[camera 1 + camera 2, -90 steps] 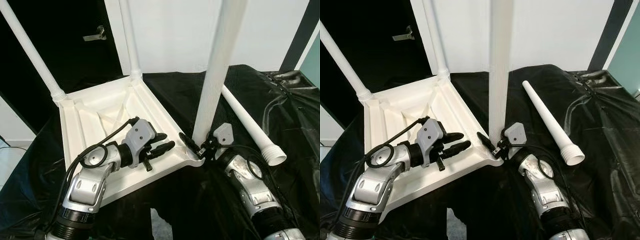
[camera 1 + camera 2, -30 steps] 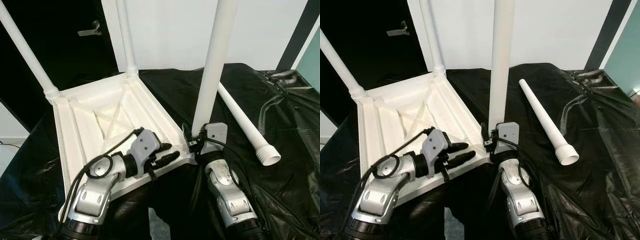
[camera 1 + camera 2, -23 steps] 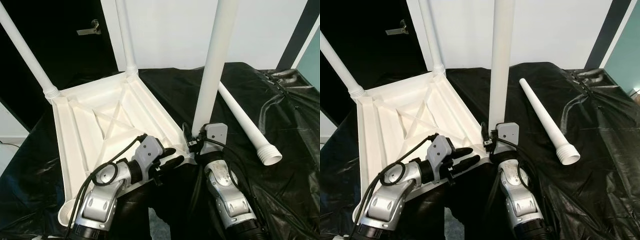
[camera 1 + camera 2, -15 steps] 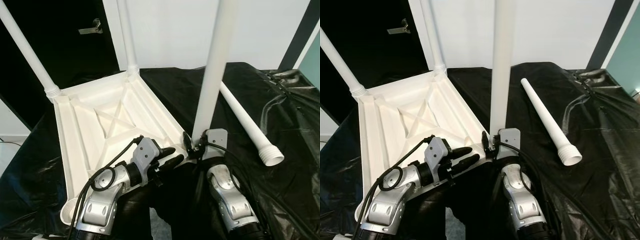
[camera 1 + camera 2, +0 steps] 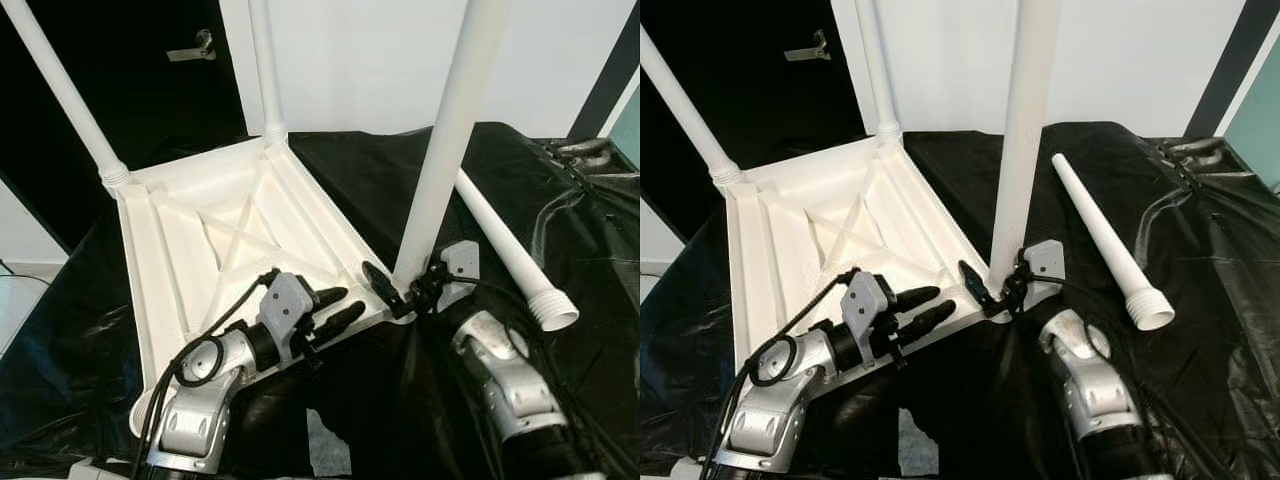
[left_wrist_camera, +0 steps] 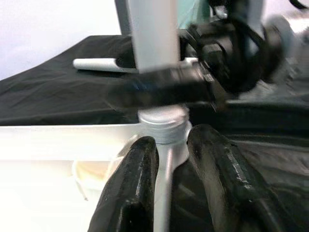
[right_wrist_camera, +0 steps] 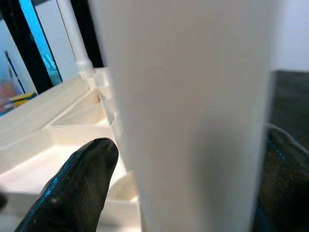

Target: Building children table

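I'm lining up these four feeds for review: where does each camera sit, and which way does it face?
Left eye view: on the head, looking down at the upturned tabletop; both arms show.
Right eye view: beside it, same scene, with the loose leg on the black sheet.
Left wrist view: along the left hand at the table's edge.
Right wrist view: along the right hand around the upright leg.
Shared: both wrist views show that leg at its corner socket.

place: looks like a plain indoor room, maybe a home
clues: white wall [image 5: 360, 60], dark door with lever handle [image 5: 192, 50], black plastic sheet [image 5: 560, 200] as the work surface
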`<state>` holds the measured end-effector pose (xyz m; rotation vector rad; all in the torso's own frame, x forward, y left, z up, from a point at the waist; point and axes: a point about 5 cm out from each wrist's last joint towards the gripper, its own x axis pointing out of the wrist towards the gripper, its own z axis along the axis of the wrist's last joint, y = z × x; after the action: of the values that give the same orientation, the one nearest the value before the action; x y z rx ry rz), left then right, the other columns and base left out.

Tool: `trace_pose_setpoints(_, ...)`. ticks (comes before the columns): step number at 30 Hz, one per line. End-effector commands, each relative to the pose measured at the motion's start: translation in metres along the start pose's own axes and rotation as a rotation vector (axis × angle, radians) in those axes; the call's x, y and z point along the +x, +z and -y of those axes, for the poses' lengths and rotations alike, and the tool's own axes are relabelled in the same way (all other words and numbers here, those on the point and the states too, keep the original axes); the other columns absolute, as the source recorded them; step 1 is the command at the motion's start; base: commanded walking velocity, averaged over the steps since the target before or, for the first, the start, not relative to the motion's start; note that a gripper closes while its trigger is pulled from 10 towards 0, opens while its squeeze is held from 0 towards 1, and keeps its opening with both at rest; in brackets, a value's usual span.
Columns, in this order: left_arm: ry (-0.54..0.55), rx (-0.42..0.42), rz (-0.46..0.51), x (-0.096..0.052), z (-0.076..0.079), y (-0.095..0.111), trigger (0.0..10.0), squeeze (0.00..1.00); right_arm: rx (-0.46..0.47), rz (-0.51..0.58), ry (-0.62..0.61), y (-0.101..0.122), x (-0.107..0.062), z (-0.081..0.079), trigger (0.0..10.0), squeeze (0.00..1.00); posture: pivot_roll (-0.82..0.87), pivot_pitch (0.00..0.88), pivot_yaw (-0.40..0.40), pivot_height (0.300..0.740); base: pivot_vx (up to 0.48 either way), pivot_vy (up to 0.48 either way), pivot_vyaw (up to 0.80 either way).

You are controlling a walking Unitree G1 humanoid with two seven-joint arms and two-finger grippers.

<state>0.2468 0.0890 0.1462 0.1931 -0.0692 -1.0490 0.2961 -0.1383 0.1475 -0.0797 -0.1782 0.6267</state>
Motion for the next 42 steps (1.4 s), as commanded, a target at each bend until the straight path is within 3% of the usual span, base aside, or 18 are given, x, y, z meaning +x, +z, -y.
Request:
trace_pose_setpoints(1,0.129,0.010,-0.023,-0.002,-0.005,-0.006,10.0,0.00,0.017,-0.026,0.057,-0.005,0.000,0.000,10.0,0.00,0.04,0.000,0.042,0.740,0.000,0.000,0.00)
trace_pose_setpoints(7,0.135,0.004,-0.044,0.002,0.000,-0.013,10.0,0.00,-0.038,-0.087,0.182,-0.007,0.003,0.013,9.8,0.00,0.04,0.000,0.038,0.740,0.000,0.000,0.00)
trace_pose_setpoints(8,0.135,0.003,-0.053,0.002,0.001,-0.015,10.0,0.00,-0.041,-0.095,0.193,-0.009,0.003,0.014,4.4,0.00,0.05,0.000,0.035,0.740,0.000,0.000,0.00)
trace_pose_setpoints(9,0.140,0.008,-0.061,0.003,0.001,-0.018,10.0,0.00,-0.043,-0.100,0.199,-0.009,0.003,0.015,4.4,0.00,0.05,0.000,0.034,0.740,0.000,0.000,0.00)
trace_pose_setpoints(10,0.154,0.018,-0.071,0.003,0.001,-0.020,10.0,0.00,-0.042,-0.106,0.202,-0.011,0.003,0.016,0.5,0.00,0.06,0.000,0.031,0.740,0.000,0.000,0.00)
trace_pose_setpoints(12,0.186,0.034,-0.078,0.004,0.001,-0.024,10.0,0.00,-0.041,-0.116,0.207,-0.014,0.002,0.016,0.0,0.00,0.06,0.000,0.029,0.740,0.000,0.000,0.00)
trace_pose_setpoints(19,0.235,0.036,-0.099,0.006,0.001,-0.029,10.0,0.00,-0.029,-0.124,0.209,-0.016,0.001,0.017,0.0,0.00,0.06,0.000,0.033,0.740,0.000,0.000,0.00)
trace_pose_setpoints(24,0.330,-0.003,-0.079,0.008,-0.005,-0.028,10.0,0.00,-0.024,-0.130,0.165,-0.019,0.001,0.021,0.0,0.00,0.05,0.000,0.040,0.740,0.000,0.000,0.00)
trace_pose_setpoints(31,0.418,-0.014,-0.072,0.007,-0.013,-0.028,10.0,0.00,-0.017,-0.146,0.019,-0.025,-0.002,0.023,0.0,0.00,0.04,0.000,0.047,0.740,0.000,0.000,0.00)
trace_pose_setpoints(32,0.462,-0.037,-0.071,0.005,-0.018,-0.029,10.0,0.00,-0.010,-0.152,-0.018,-0.028,-0.003,0.020,1.0,0.00,0.04,0.000,0.049,0.740,0.000,0.000,0.00)
trace_pose_setpoints(33,0.491,-0.052,-0.071,0.005,-0.020,-0.030,10.0,0.00,-0.006,-0.155,-0.038,-0.029,-0.003,0.019,1.0,0.00,0.04,0.000,0.050,0.740,0.000,0.000,0.00)
trace_pose_setpoints(34,0.524,-0.049,-0.075,0.003,-0.023,-0.032,10.0,0.00,-0.017,-0.161,-0.072,-0.031,-0.004,0.018,2.3,0.00,0.04,0.000,0.051,0.740,0.000,0.000,0.00)
trace_pose_setpoints(35,0.524,-0.049,-0.075,0.003,-0.023,-0.032,10.0,0.00,-0.017,-0.161,-0.072,-0.031,-0.004,0.018,2.3,0.00,0.04,0.000,0.051,0.740,0.000,0.000,0.00)
trace_pose_setpoints(36,0.553,-0.051,-0.084,0.002,-0.025,-0.033,10.0,0.00,-0.016,-0.158,-0.097,-0.032,-0.004,0.016,4.8,0.00,0.04,0.000,0.049,0.740,0.000,0.000,0.00)
trace_pose_setpoints(37,0.573,-0.059,-0.084,0.001,-0.027,-0.035,10.0,0.00,-0.016,-0.155,-0.140,-0.033,-0.003,0.013,9.1,0.00,0.04,0.000,0.048,0.740,0.000,0.000,0.00)
trace_pose_setpoints(39,0.585,-0.066,-0.084,0.000,-0.028,-0.035,10.0,0.00,-0.015,-0.153,-0.169,-0.033,-0.002,0.011,9.1,0.00,0.04,0.000,0.048,0.740,0.000,0.000,0.00)
trace_pose_setpoints(40,0.597,-0.072,-0.082,-0.001,-0.028,-0.036,10.0,0.00,-0.008,-0.153,-0.206,-0.034,-0.001,0.007,10.0,0.00,0.04,0.000,0.048,0.740,0.000,0.000,0.00)
trace_pose_setpoints(42,0.591,-0.071,-0.075,-0.001,-0.027,-0.035,10.0,0.00,0.007,-0.155,-0.272,-0.034,0.001,0.005,10.0,0.00,0.04,0.000,0.046,0.740,0.000,0.000,0.00)
